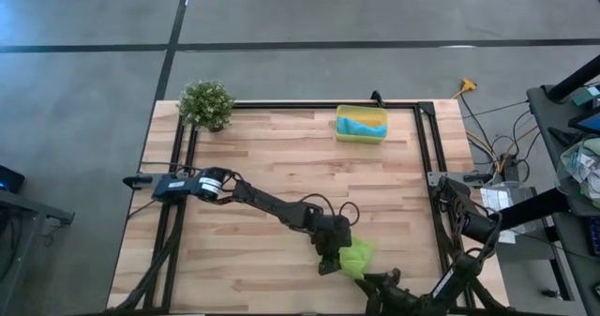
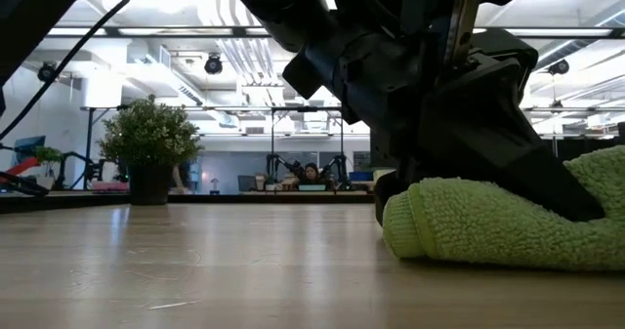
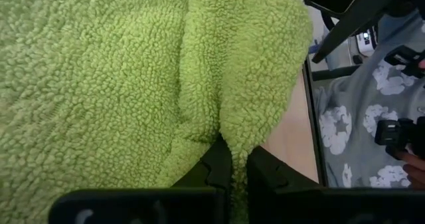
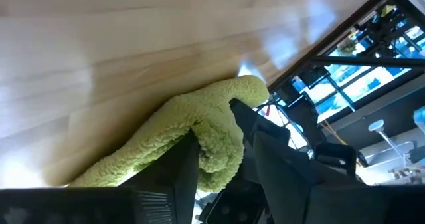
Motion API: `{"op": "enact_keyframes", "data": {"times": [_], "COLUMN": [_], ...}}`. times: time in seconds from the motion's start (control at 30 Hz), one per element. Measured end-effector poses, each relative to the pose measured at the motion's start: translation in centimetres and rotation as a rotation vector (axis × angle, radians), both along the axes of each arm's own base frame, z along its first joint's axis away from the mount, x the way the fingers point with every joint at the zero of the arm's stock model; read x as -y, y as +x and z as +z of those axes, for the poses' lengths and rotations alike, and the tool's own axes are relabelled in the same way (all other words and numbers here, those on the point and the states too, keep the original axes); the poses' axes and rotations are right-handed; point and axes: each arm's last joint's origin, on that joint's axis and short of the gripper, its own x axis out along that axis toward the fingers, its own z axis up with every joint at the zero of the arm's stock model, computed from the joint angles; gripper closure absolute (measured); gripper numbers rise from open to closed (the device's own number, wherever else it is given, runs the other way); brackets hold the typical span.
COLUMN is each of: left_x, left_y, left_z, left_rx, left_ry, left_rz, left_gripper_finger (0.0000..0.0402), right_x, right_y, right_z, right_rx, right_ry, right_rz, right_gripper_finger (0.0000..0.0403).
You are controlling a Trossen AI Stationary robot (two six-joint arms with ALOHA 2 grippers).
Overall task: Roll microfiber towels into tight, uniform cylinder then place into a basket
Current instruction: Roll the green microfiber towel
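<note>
High view showed my left gripper (image 1: pixel 330 256) pinching the bunched, fluffy lime-green towel (image 1: pixel 357 256); right gripper (image 4: pixel 226 159) was closing on it, partly cut off.

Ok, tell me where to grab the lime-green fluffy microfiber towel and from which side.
Probably best at the thick folded edge of the lime-green fluffy microfiber towel, coming down from above. It lies bunched low on the wooden table, so only that rounded fold gives bulk to pinch. The left claw is already shut on a fold; the right claw straddles the towel's other end.
</note>
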Motion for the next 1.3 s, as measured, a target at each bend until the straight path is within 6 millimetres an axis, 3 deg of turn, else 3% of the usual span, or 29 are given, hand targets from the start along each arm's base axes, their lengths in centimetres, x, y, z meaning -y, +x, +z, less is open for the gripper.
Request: {"op": "enact_keyframes", "data": {"times": [0.37,0.6,0.7,1.0,1.3], "left_x": [0.0,0.0,0.0,-0.1,-0.9], "left_y": [0.0,0.0,0.1,0.1,-1.1], "left_z": [0.0,0.0,-0.1,0.5,4.6], "left_rx": [0.009,0.021,0.037,0.11,0.199], "left_ry": [0.002,0.013,0.042,0.096,0.195], "left_rz": [-0.003,-0.013,0.003,-0.036,-0.121], "left_gripper_finger": [0.0399,0.0399,0.0399,0.0399,0.0399], "right_x": [0.5,0.5,0.5,-0.1,-0.1], "right_y": [1.0,1.0,1.0,0.5,0.2], "right_z": [0.1,0.2,0.3,0.3,0.3], "right_rx": [0.058,0.096,0.125,0.271,0.5], "right_ry": [0.101,0.167,0.218,0.59,0.977], "right_rz": [-0.085,-0.121,-0.149,-0.344,-0.58], "right_gripper_finger": [0.0271,0.038,0.0388,0.0393,0.0394]}}
